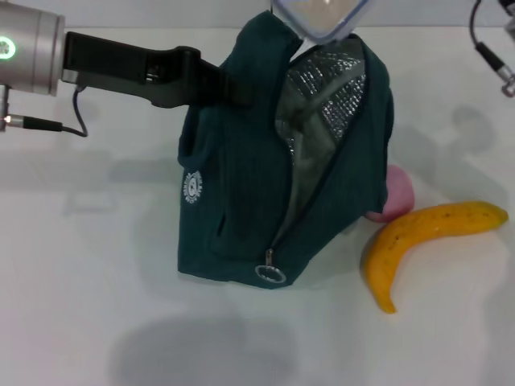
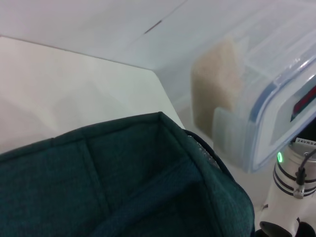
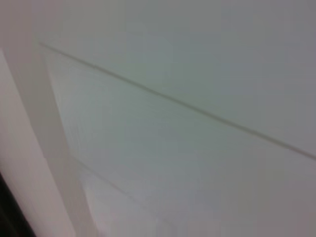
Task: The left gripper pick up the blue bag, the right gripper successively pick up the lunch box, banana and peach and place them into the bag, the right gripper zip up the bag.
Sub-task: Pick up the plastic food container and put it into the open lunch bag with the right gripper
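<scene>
The blue bag (image 1: 241,185) stands on the table with its zip open and its silver lining (image 1: 326,88) showing. My left gripper (image 1: 235,85) is shut on the bag's top edge and holds it up; the left wrist view shows that edge (image 2: 123,163). The lunch box (image 1: 322,14) hangs in the air just above the bag's mouth, held by my right gripper (image 2: 310,129), which is mostly hidden; the box also shows in the left wrist view (image 2: 256,94). The banana (image 1: 426,237) lies to the right of the bag. The peach (image 1: 396,193) sits half hidden behind the bag.
The ring zipper pull (image 1: 270,273) hangs at the bag's lower front. Cables of the right arm (image 1: 495,56) show at the far right. The white table (image 1: 88,322) stretches to the front and left. The right wrist view shows only a pale blurred surface.
</scene>
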`<state>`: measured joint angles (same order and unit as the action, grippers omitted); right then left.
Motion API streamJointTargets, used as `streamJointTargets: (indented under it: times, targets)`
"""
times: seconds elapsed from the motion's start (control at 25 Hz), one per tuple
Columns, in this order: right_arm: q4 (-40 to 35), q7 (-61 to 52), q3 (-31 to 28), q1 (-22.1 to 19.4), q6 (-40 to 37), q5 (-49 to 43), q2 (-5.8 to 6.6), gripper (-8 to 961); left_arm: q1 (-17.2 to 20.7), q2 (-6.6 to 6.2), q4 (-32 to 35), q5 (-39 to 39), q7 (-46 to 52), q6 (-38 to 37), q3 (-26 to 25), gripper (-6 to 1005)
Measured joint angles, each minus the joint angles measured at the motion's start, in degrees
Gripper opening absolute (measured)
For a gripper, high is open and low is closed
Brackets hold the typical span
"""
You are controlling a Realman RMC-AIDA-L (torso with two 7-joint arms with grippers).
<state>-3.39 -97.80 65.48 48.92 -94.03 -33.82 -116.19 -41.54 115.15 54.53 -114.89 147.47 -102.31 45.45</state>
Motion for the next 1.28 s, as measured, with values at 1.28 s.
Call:
streamJointTargets:
  times: [1.28]
  targets:
    - [-8.57, -0.4, 23.38, -6.73, 18.55, 0.45, 0.0, 166, 1.19, 0.08, -0.75, 0.55, -0.7, 1.42, 0.0, 39]
